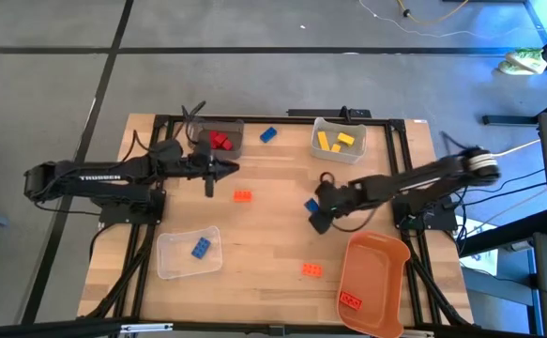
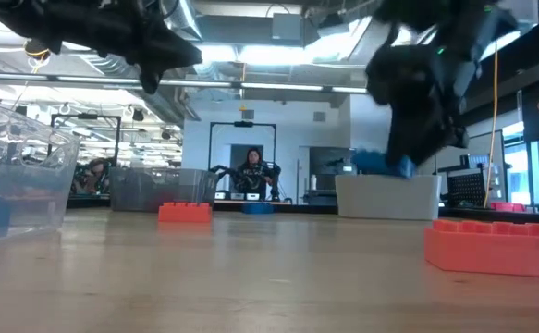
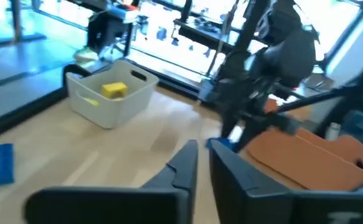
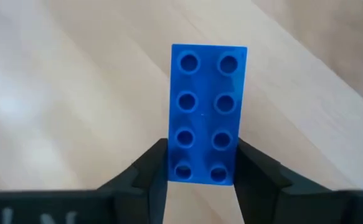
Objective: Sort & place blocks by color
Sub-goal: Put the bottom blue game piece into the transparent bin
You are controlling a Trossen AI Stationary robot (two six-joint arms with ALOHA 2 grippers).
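The right gripper (image 4: 200, 171) pinched a blue block (image 4: 207, 112) by its lower end, one finger on each long side, studs facing the wrist camera; the high view placed this held block (image 1: 311, 205) above the table (image 1: 273, 235) right of centre, and the low view showed it clear of the surface.

Nearest the front edge, the orange bin (image 1: 374, 282) held a red block (image 1: 351, 301). An orange block (image 1: 312, 270) lay loose beside it. The clear bin (image 1: 189, 253) at front left held one blue block (image 1: 201, 248).

Mid-table, another orange block (image 1: 243, 196) lay loose. The left gripper (image 1: 209, 180) hung near it, fingers close together with a narrow gap, holding nothing.

Along the far edge: dark bin (image 1: 219, 138) with red blocks (image 1: 220, 141), a loose blue block (image 1: 268, 134), and the white bin (image 1: 339, 139) with yellow blocks (image 1: 337, 141).
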